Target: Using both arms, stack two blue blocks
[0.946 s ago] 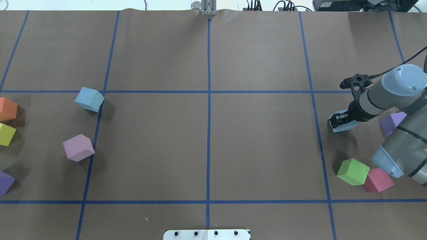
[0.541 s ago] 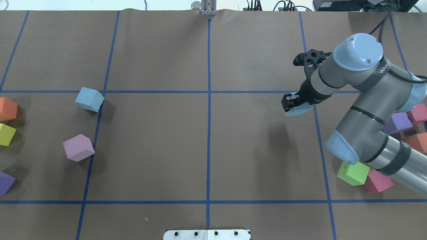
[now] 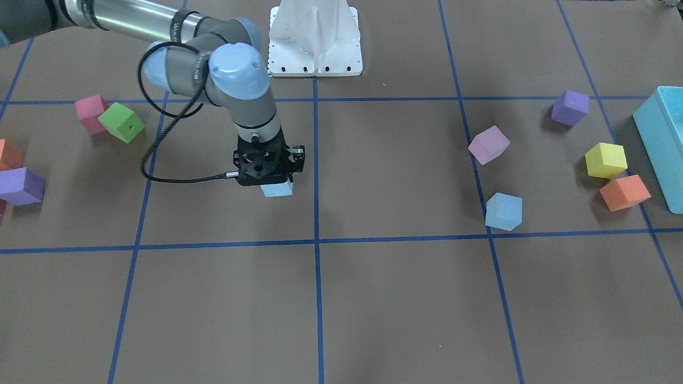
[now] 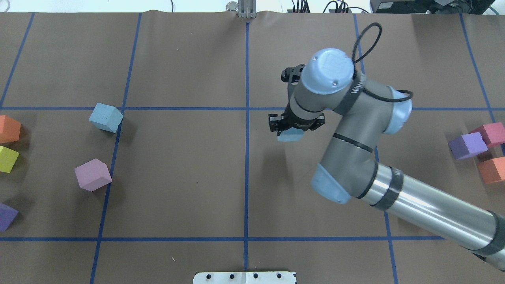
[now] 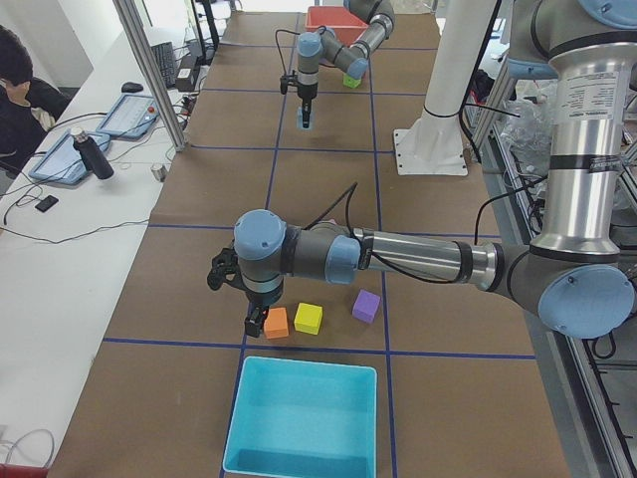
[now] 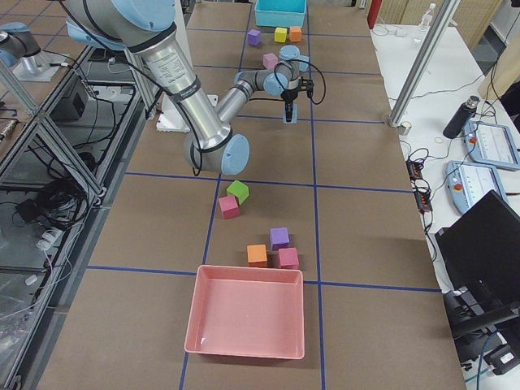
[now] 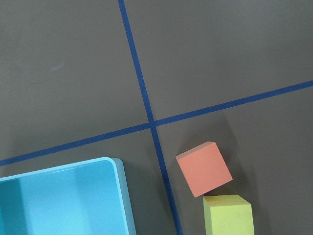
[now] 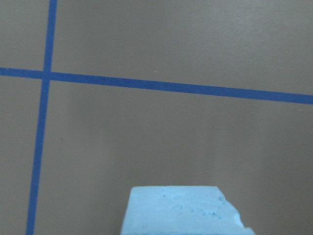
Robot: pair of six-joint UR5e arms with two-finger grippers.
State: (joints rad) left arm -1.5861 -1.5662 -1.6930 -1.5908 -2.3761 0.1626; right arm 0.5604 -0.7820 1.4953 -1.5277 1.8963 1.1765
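Note:
My right gripper point(image 4: 290, 129) is shut on a pale blue block point(image 4: 290, 136) and holds it above the table, just right of the centre line. It also shows in the front view point(image 3: 277, 189) and at the bottom of the right wrist view point(image 8: 183, 210). The second blue block point(image 4: 105, 117) lies on the table at the left, by a grid line, and shows in the front view point(image 3: 503, 212). My left gripper point(image 5: 257, 321) shows only in the exterior left view, just above an orange cube point(image 5: 276, 323); I cannot tell whether it is open or shut.
A lilac cube point(image 4: 93, 174) lies near the free blue block. Orange point(image 4: 8, 129), yellow and purple cubes sit at the left edge beside a teal box point(image 3: 661, 144). Purple point(image 4: 467, 145), red and orange cubes sit at the right edge; a green cube point(image 3: 121, 122) lies nearer my base.
My right arm has swung left from the table's right side to near the centre line, carrying the blue block. The other blue block has not moved.

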